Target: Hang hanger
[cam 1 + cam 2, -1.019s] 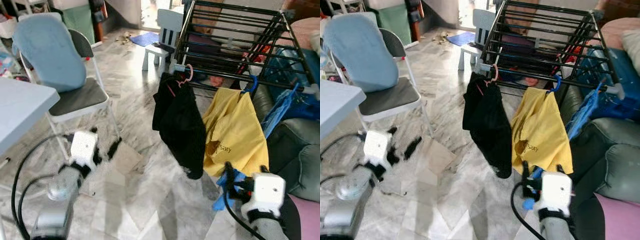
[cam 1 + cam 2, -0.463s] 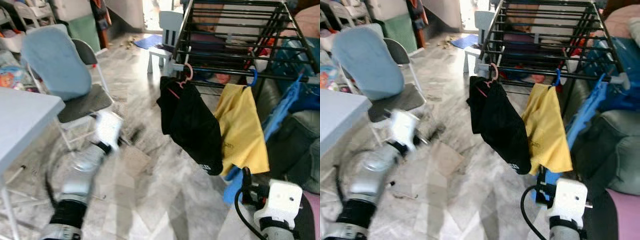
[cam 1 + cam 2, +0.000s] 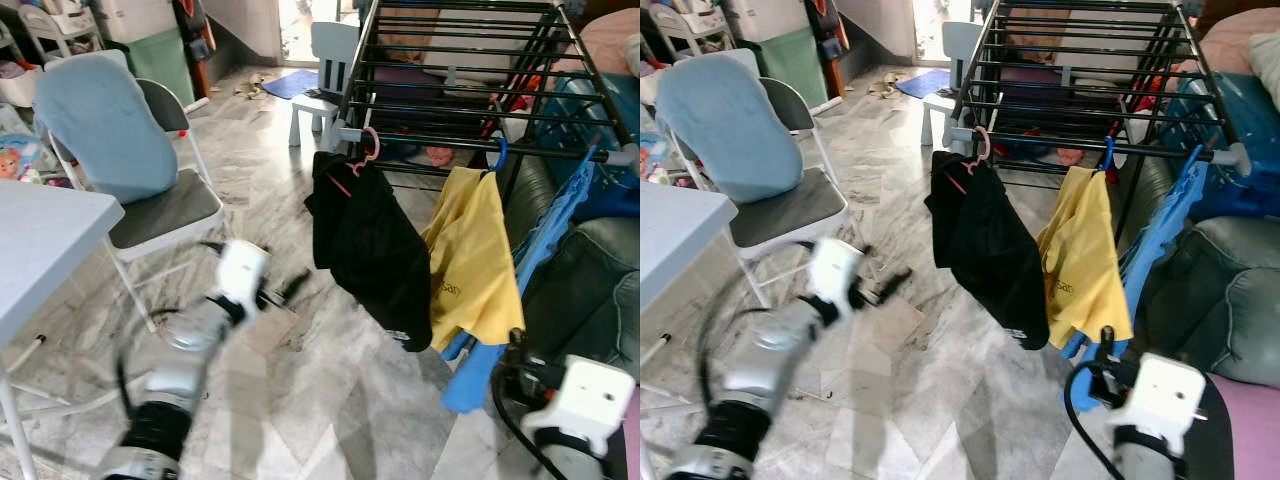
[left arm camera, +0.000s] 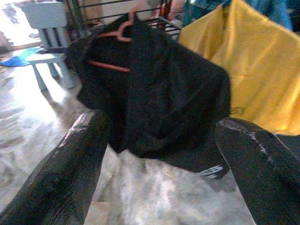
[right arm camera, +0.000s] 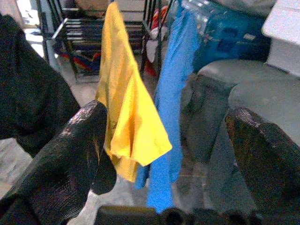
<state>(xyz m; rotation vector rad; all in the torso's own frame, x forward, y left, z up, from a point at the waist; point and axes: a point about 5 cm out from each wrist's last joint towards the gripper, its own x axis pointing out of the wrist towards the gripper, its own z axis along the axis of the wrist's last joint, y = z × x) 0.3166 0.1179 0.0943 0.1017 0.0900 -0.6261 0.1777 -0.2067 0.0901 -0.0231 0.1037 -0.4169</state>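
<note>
A black drying rack (image 3: 470,60) stands ahead. On its front rail hangs a pink hanger (image 3: 366,150) carrying a black garment (image 3: 375,250). Beside it a yellow shirt (image 3: 478,260) hangs from a blue hanger (image 3: 498,155), then a blue garment (image 3: 545,250). My left gripper (image 3: 283,291), blurred, is stretched out low over the floor, left of the black garment; the left wrist view shows it open (image 4: 159,121) and empty, facing that garment (image 4: 159,93). My right gripper (image 5: 167,111) is open low on the right, facing the yellow shirt (image 5: 126,108).
A folding chair (image 3: 150,200) with a blue cushion (image 3: 100,120) and a white table (image 3: 40,235) stand on the left. A small white child's chair (image 3: 322,70) is left of the rack. A grey sofa (image 3: 600,270) and a blue case (image 3: 595,110) lie right.
My left arm has swung forward and to the right, toward the black garment. The right arm has drifted a little further right. The camera has shifted a little.
</note>
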